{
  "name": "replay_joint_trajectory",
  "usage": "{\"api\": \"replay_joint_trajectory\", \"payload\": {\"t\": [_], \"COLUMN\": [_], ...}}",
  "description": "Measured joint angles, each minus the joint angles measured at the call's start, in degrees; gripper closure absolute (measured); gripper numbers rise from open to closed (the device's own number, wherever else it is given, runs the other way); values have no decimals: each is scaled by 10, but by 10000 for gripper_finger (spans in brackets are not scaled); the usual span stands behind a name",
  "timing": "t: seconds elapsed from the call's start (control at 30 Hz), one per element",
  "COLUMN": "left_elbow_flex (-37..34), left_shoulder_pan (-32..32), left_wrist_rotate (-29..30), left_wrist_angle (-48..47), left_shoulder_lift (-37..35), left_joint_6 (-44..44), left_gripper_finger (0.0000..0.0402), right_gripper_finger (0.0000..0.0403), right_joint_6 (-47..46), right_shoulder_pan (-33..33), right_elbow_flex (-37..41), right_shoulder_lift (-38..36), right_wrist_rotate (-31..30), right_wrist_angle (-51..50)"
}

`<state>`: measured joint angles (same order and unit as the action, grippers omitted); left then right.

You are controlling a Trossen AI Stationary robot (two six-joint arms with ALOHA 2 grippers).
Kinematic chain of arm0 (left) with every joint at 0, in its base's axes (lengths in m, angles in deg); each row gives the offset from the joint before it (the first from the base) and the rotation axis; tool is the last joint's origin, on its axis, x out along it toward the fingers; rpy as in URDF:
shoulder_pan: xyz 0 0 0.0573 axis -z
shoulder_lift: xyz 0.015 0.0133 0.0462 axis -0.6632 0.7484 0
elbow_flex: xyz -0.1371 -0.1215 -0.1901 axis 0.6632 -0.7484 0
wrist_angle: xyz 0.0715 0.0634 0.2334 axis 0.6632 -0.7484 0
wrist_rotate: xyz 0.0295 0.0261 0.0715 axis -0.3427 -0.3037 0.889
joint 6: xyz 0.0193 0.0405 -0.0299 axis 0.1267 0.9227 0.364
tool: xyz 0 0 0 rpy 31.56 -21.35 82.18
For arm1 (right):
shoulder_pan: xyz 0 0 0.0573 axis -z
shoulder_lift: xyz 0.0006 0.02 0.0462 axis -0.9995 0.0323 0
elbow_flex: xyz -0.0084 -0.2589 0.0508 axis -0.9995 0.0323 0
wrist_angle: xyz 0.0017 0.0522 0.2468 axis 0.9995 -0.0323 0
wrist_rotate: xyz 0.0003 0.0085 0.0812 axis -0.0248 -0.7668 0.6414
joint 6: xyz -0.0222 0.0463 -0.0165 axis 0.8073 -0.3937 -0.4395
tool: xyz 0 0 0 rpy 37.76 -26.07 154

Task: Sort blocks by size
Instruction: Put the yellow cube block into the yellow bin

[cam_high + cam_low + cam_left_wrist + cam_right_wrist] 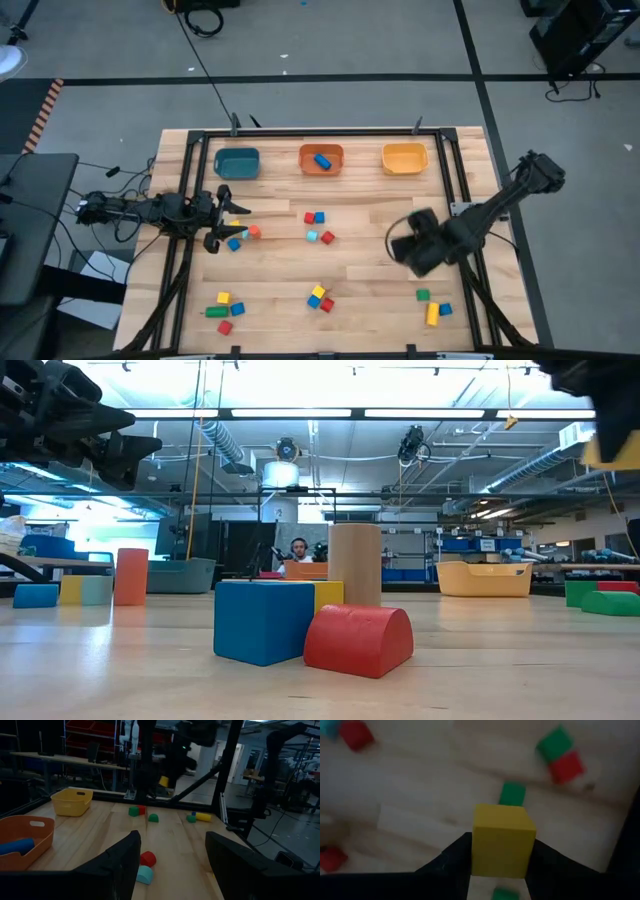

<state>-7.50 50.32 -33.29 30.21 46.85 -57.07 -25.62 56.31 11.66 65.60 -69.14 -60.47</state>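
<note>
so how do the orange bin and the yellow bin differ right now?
Contents: the orange bin holds a blue bar; the yellow bin shows nothing inside in the high view.
Place: the orange bin sits in the middle of the row at the table's far edge; the yellow bin is at the row's right end, nearer the right arm.
Colour differs as named.
Shared: similar shape and size, both upright.

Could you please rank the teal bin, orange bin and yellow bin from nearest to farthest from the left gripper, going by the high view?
Measured from the left gripper, at the table's left side:
1. Teal bin, the back row's left end, just beyond the gripper.
2. Orange bin, mid back row, holding a blue block.
3. Yellow bin, the row's right end.
</note>
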Motion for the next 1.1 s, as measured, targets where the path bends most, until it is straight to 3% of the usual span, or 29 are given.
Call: {"api": "replay_joint_trajectory", "payload": {"t": [0.27, 0.6, 0.87, 1.1], "left_elbow_flex": [0, 0, 0, 0], "left_shoulder_pan": [0, 0, 0, 0], "left_wrist_rotate": [0, 0, 0, 0], "left_wrist_angle": [0, 0, 0, 0], "left_shoulder_lift": [0, 0, 0, 0], "left_joint_6": [0, 0, 0, 0], "left_gripper_finger": [170, 170, 170, 170], "right_gripper_finger": [249, 249, 249, 249], "right_joint_6": [217, 539, 720, 806], "right_shoulder_pan": [161, 451, 653, 732], "right_elbow_flex": [0, 0, -1, -1], "right_shoulder_lift": [-55, -63, -2, 105], "right_wrist_rotate": [-38, -20, 31, 50], "right_wrist_angle": [-10, 34, 134, 177]}}
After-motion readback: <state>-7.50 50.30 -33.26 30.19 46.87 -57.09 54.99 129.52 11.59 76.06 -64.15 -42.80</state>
